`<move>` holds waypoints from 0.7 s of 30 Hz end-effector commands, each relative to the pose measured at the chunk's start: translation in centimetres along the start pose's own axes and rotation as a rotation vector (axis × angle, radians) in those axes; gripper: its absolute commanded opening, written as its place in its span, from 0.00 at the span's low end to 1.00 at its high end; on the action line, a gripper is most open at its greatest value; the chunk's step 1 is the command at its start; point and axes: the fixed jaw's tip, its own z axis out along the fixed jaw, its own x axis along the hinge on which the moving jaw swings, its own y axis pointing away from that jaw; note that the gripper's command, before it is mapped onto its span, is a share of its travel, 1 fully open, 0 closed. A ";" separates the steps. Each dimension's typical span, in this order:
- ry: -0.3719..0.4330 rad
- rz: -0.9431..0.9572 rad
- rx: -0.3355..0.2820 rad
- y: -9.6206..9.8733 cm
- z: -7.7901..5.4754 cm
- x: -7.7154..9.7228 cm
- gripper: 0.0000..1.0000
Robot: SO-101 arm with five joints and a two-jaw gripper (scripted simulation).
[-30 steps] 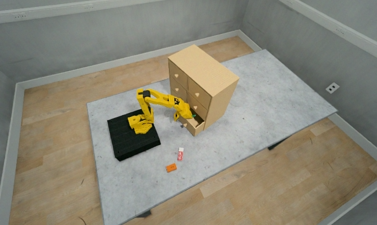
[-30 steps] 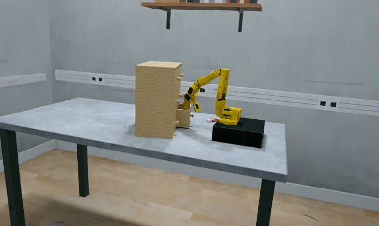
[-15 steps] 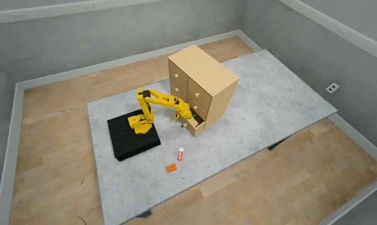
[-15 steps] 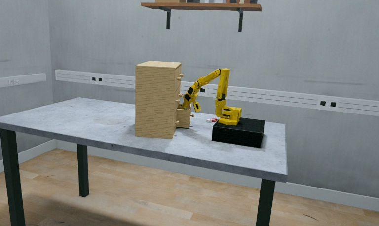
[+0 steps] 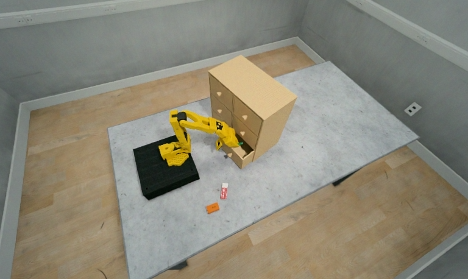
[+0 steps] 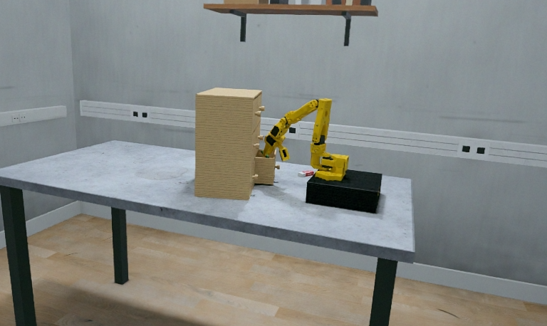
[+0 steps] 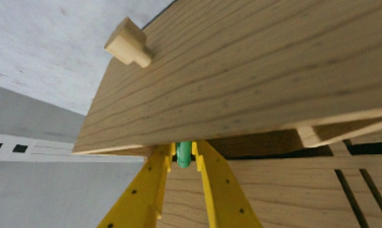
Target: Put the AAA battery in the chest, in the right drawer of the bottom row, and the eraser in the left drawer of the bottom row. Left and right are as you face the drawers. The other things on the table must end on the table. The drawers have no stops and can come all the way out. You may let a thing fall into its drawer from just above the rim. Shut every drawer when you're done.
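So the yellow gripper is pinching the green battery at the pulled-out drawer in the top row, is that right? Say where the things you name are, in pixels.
Not quite: the pulled-out drawer (image 5: 242, 161) (image 6: 265, 171) (image 7: 224, 89) is in the bottom row, as the top view shows. The rest is right.

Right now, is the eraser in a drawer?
No, the eraser lies on the table.

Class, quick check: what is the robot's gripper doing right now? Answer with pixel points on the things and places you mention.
Gripper (image 5: 238, 144) (image 6: 266, 155) (image 7: 184, 147): closed, holding the green AAA battery (image 5: 241, 143) (image 6: 267, 156) (image 7: 184, 157) between its fingers.
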 end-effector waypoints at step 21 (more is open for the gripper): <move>-0.026 -0.001 -0.002 0.1 0.3 -0.7 0.06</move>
